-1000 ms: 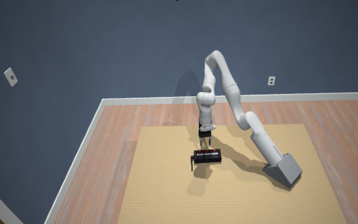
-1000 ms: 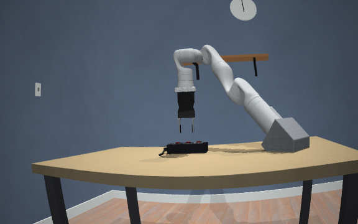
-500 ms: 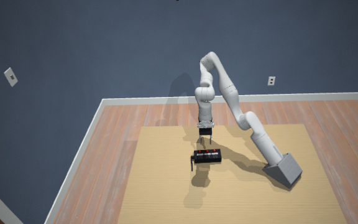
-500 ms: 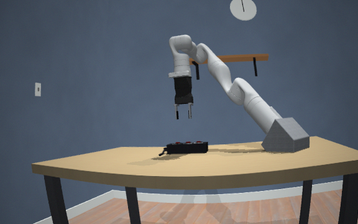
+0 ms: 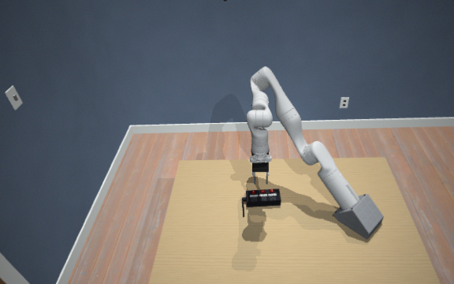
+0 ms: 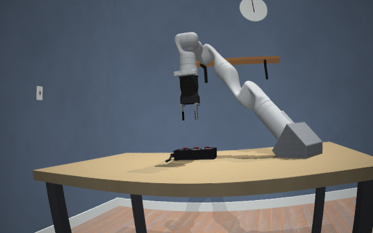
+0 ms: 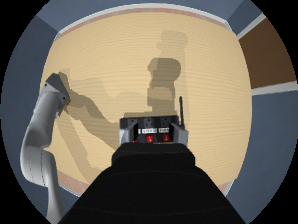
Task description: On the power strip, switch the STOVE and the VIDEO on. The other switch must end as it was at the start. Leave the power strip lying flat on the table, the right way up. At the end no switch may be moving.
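Observation:
A black power strip (image 5: 263, 198) (image 6: 195, 153) (image 7: 152, 131) with three red switches lies flat and right way up on the tan table (image 5: 290, 244) (image 6: 206, 178). A short black cord stub sticks out at its left end. My gripper (image 5: 261, 181) (image 6: 189, 115) is open and empty, pointing straight down. It hangs well above the strip, over its switch row. In the wrist view the gripper body hides the near part of the strip and the fingertips show at either side. The switch labels are too small to read.
The arm's grey base (image 5: 359, 216) (image 6: 298, 140) stands on the table to the right of the strip. A wooden wall shelf (image 6: 248, 60) hangs behind the arm. The table's curved front edge (image 6: 206, 189) is toward the exterior camera.

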Tool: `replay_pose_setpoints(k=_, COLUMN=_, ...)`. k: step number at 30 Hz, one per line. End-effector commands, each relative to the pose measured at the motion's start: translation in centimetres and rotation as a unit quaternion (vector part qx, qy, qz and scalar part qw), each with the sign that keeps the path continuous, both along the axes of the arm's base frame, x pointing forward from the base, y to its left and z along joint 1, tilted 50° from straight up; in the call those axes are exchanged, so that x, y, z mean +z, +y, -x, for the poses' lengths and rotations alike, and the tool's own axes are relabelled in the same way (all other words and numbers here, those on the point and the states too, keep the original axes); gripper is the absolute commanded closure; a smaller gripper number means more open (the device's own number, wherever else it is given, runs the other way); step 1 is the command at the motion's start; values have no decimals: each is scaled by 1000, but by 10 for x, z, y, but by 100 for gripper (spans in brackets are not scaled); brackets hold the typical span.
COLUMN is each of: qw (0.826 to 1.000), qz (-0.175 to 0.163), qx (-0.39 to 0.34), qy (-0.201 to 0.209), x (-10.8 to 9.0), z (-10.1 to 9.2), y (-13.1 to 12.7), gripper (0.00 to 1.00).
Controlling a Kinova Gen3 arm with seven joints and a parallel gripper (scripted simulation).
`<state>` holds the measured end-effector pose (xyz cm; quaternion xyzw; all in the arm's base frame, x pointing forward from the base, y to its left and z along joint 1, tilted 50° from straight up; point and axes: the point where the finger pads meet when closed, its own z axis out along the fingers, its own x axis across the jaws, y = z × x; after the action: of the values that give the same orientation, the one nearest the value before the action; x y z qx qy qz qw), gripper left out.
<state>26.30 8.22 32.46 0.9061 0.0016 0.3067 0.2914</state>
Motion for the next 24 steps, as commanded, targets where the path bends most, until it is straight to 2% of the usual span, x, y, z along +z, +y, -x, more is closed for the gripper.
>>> replay_pose_setpoints(k=1, qw=1000, qz=0, qx=0, qy=0, x=0, z=0, y=0, gripper=0)
replay_pose_setpoints(k=24, qw=1000, qz=-7, qx=-7, qy=-6, x=0, z=-1, y=0, gripper=0)
